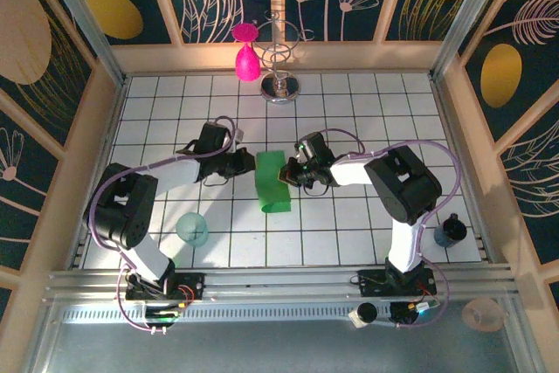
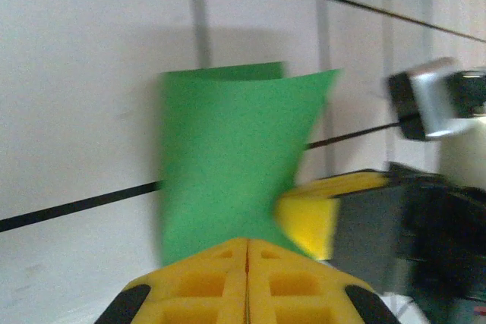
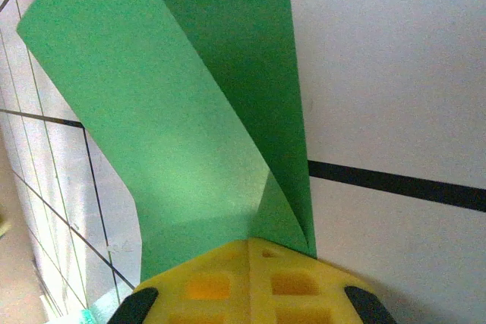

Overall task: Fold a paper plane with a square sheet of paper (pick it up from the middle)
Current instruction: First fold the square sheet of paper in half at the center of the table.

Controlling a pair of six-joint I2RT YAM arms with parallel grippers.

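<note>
The white tiled counter (image 1: 349, 233) carries everything, and the two arms reach in from its near edge, the left arm (image 1: 162, 179) and the right arm (image 1: 393, 176) bending toward each other at the middle. Between them is the square sheet of paper (image 1: 272, 183), bright green and doubled over into a long, narrow shape; from the right wrist its two layers (image 3: 167, 134) curl apart and come together at the fingertips. A wire stand (image 1: 281, 76) is at the far edge with a pink teardrop object (image 1: 247, 60) just beside it. A see-through teal cup (image 1: 192, 229) sits near the left arm, and a small dark cup (image 1: 451, 231) is at the right edge. The right fingers (image 3: 205, 282) are pressed together, pinching the folded paper on its right side. The left fingers (image 2: 197, 282) are also pressed together and hover empty just left of the sheet.
</note>
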